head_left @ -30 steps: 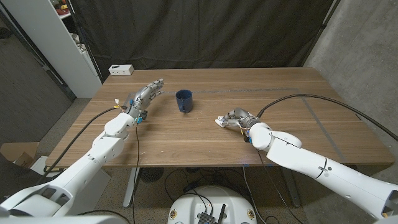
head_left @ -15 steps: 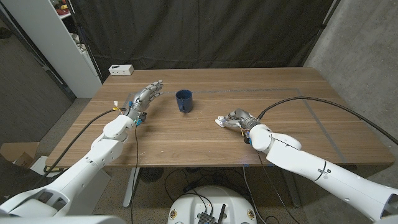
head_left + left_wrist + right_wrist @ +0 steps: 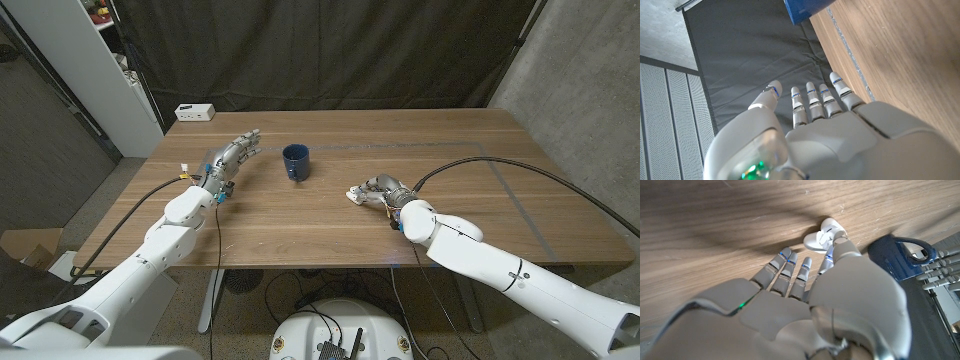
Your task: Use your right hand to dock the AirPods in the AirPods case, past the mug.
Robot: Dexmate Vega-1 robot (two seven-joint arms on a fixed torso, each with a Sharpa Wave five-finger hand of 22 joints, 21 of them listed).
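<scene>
Dark curtain hangs behind the wooden table [image 3: 480,200]. On it my right hand [image 3: 383,191] has its fingers [image 3: 790,267] reaching to the white AirPods case [image 3: 824,235], touching it; whether they grip it I cannot tell. Beyond stands the blue mug [image 3: 295,161]. My left hand [image 3: 232,155] waits near it, fingers straight, holding nothing.

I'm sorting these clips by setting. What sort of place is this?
Probably a lab or test room, not a home: a black curtain hangs behind the wooden table, a bare concrete wall stands beside it, and cables trail across the tabletop.
</scene>
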